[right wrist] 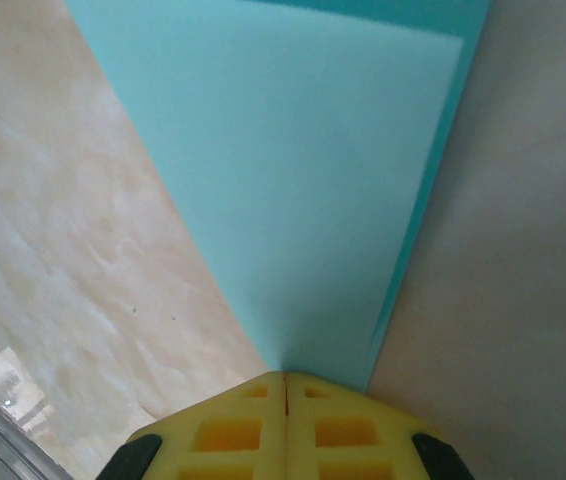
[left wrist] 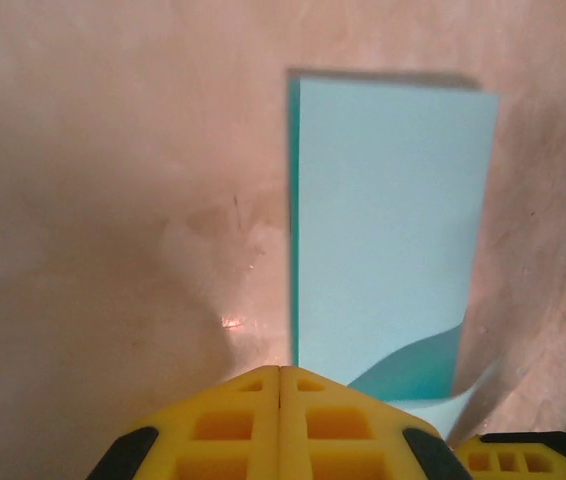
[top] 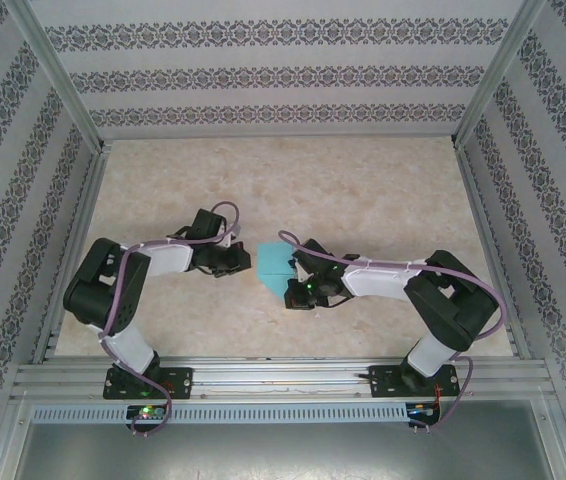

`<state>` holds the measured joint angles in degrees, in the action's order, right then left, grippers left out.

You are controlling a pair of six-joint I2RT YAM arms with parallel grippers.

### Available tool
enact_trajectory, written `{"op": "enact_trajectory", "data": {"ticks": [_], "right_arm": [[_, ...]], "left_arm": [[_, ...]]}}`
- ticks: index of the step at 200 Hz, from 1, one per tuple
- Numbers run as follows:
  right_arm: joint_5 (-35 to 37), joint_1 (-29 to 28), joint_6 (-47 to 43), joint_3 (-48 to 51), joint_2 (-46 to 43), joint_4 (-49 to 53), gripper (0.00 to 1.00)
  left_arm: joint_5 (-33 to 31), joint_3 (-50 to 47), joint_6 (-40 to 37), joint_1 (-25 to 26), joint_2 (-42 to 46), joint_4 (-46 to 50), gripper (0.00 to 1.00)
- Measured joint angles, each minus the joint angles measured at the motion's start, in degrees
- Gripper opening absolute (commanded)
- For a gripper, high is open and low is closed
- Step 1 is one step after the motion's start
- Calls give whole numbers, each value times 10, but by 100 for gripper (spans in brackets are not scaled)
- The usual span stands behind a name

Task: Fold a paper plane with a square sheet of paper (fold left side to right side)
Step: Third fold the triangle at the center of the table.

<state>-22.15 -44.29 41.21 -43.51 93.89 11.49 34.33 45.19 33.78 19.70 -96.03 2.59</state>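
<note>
The right gripper (right wrist: 285,378) sits closest to its wrist camera. Its two yellow fingers are pressed together with no gap, and a corner of the sheet of paper (right wrist: 303,180) runs straight into the seam between them, so it is pinching the paper. The left gripper (left wrist: 279,370) is also closed tight, finger against finger, with nothing visible between them. Its tip lies just beside the sheet's left long edge; whether it touches the paper I cannot tell.

There is one sheet, light turquoise, folded in two into a narrow rectangle. Two layers show: a paler top layer, and a darker strip of the lower one peeking out along one long edge. In the left wrist view the long axis runs up the picture, away from the fingertips, with the far short edge square across the top. The near right corner is lifted and curled, showing a darker face, next to the right gripper's fingers (left wrist: 518,462). The rest lies flat.

From above, the paper sits around the middle of the table (top: 363,190), between the two grippers, and the right one covers its near part. Two arms reach inward to it from their bases on the aluminium rail (top: 283,375). Patterned walls (top: 263,75) close three sides of the table.
</note>
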Motion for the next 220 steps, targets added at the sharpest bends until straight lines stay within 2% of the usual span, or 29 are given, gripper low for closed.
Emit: {"op": "enact_trajectory", "data": {"ticks": [29, 56, 109, 147, 220], "right_arm": [[-4, 10, -12, 0, -4, 16, 0], [-5, 11, -18, -3, -4, 23, 0], [-5, 11, -22, -4, -4, 27, 0], [-5, 11, -22, -4, -3, 27, 0], [-6, 11, -22, -7, -1, 31, 0]], "left_arm": [[3, -9, -4, 2, 60, 8, 5], [26, -17, 2, 22, 75, 4, 5], [62, -14, 33, 106, 20, -31, 5], [75, 6, 45, 126, -25, -50, 5], [90, 28, 55, 152, -61, -69, 5]]}}
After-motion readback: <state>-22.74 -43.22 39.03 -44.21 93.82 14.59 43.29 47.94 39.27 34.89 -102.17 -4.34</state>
